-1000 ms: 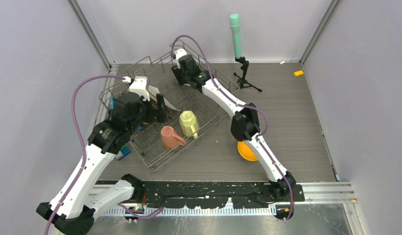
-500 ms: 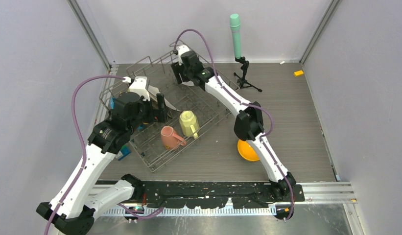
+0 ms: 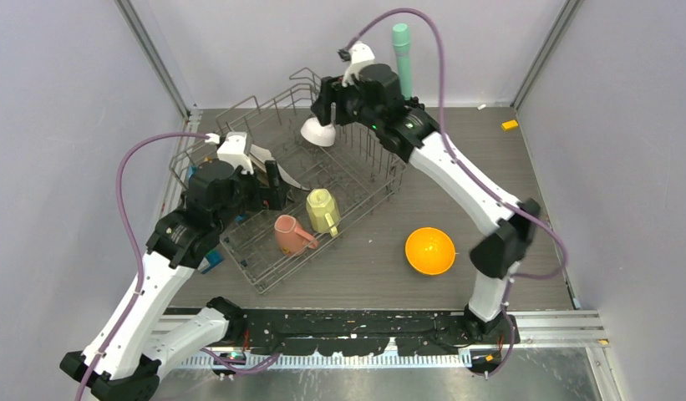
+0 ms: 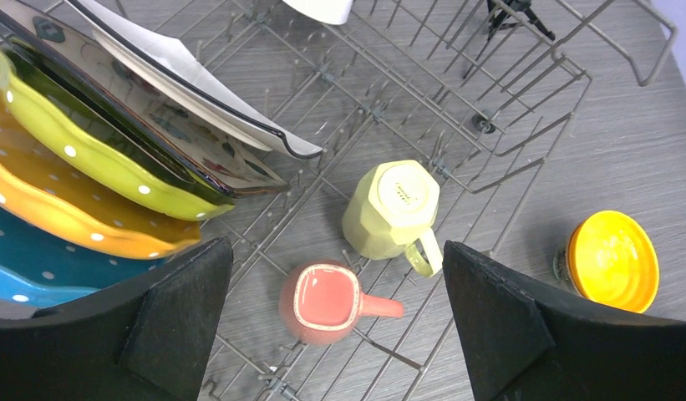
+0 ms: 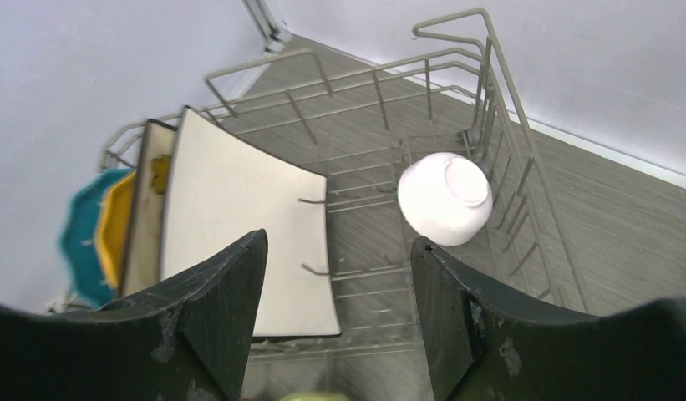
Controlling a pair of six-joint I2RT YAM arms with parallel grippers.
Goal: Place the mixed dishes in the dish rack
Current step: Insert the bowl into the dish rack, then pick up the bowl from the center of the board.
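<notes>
The grey wire dish rack (image 3: 368, 167) holds dotted blue (image 4: 22, 280), orange (image 4: 72, 217) and yellow-green plates (image 4: 88, 150) and a white square plate (image 4: 180, 75) standing on edge at its left. A pale-yellow mug (image 3: 322, 209) and a pink mug (image 3: 289, 234) sit near its front. A white bowl (image 3: 318, 132) lies upside down at the rack's far end. An orange bowl (image 3: 429, 251) rests on the table to the right of the rack. My right gripper (image 3: 325, 104) hangs open above the white bowl (image 5: 446, 198), holding nothing. Over the mugs, my left gripper (image 4: 336, 245) is wide open and empty.
A green-topped cylinder on a black tripod (image 3: 402, 50) stands just behind the right wrist. A small orange block (image 3: 510, 125) lies at the far right. A small blue-green box (image 3: 210, 263) sits by the rack's left side. Walls close in on three sides.
My right gripper has risen out of the rack and pulled back, leaving the white bowl upside down there. Its elbow swung right, uncovering the orange bowl. The left arm has barely moved.
</notes>
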